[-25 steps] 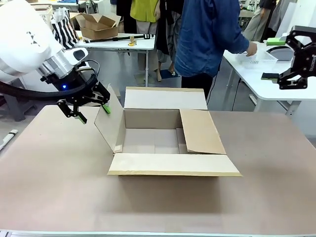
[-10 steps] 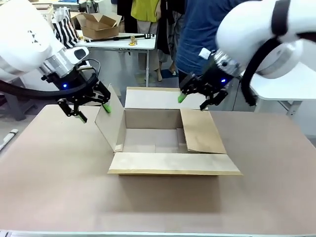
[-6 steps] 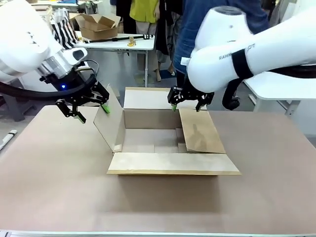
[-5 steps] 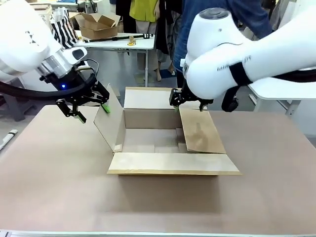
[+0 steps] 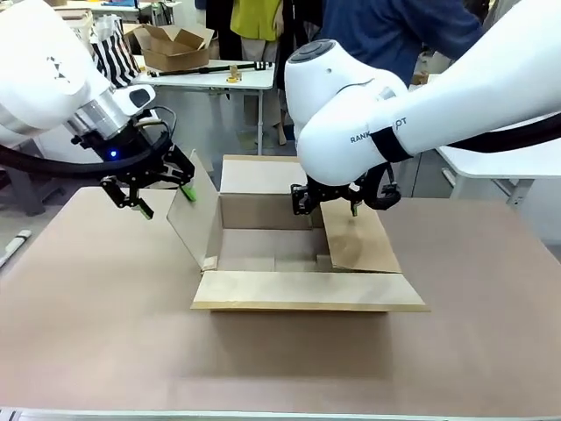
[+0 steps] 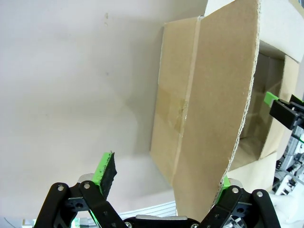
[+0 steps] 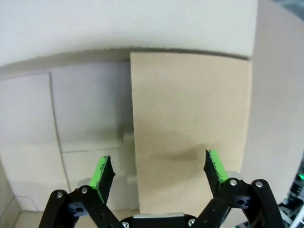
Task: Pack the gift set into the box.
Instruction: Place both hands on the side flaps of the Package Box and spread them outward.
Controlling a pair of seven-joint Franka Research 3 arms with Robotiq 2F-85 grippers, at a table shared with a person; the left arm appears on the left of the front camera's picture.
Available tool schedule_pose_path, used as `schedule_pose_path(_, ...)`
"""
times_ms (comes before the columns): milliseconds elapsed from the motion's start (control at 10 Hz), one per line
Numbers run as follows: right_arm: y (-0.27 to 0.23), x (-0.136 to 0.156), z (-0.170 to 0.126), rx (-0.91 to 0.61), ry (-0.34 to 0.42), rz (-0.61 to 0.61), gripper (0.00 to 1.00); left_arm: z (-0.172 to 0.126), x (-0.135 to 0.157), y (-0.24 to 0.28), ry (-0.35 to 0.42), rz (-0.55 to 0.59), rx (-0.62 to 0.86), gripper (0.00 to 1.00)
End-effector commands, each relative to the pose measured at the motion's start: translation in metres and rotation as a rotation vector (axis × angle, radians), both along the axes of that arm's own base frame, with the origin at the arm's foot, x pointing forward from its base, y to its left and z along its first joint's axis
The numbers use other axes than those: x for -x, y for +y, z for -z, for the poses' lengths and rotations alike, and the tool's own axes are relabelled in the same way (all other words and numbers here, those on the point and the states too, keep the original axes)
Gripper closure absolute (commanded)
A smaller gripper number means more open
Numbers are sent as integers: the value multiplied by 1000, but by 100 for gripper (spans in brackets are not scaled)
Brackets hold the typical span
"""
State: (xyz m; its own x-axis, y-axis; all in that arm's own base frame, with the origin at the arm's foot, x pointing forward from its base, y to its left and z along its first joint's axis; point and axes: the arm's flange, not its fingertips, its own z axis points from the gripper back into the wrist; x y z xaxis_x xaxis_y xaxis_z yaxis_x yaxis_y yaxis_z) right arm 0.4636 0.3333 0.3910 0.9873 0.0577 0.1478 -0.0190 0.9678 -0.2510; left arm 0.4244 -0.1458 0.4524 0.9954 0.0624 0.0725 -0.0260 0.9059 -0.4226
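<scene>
At the middle of the tabletop [image 5: 88, 324], the box [image 5: 263, 212] stands mouth up with its inside bare. The right wrist view shows only its cardboard floor, so I judge the packing itself not yet begun and the step in hand to be clearing the flaps. Its near flap [image 5: 307, 291] and far flap [image 5: 294, 175] lie folded outward and flat. The left flap [image 5: 195, 219] stands steeply, tilted a little outward. The right flap [image 5: 359, 235] leans inward over part of the opening and, in my judgement, must be turned out before anything goes in. All of the loading is left to do. My left hand [image 5: 162, 198] is released, jaws wide, holding nothing. Its wrist view has the left flap's edge running down between the fingers, close against one green pad [image 6: 224, 182]; whether pad and cardboard touch I cannot tell. Outward from it lie the flap's outer face and then bare tabletop. My right hand [image 5: 326, 208] is likewise released and empty, jaws wide. It is poised low at the far end of the right flap, one finger above the flap's face and the other above the box floor. Contact with the flap cannot be confirmed from either view. Beyond the box, a person in a blue top [image 5: 386, 26] stands at the far side, behind my right arm.
</scene>
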Motion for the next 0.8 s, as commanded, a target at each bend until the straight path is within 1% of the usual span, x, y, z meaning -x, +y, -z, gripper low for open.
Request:
schedule_pose_path(0,3,-8,2,78,14,18,0,-1,0,2,-4,5,-15,0)
schedule_pose_path(100,-1,-6,7,156,12,27,0,-1,0,2,-4,5,-15,0)
schedule_pose_path(200,-7,-6,8,167,8,33,0,-1,0,2,-4,5,-15,0)
schedule_pose_path(300,-13,-5,4,181,-14,57,0,-1,0,2,-4,5,-15,0)
schedule_pose_path(400,-19,-4,-6,186,-51,70,0,-1,0,2,-4,5,-15,0)
schedule_pose_path(500,-24,0,-20,153,-109,47,0,-1,0,2,-4,5,-15,0)
schedule_pose_path(700,-37,7,-43,155,-166,69,0,-1,0,2,-4,5,-15,0)
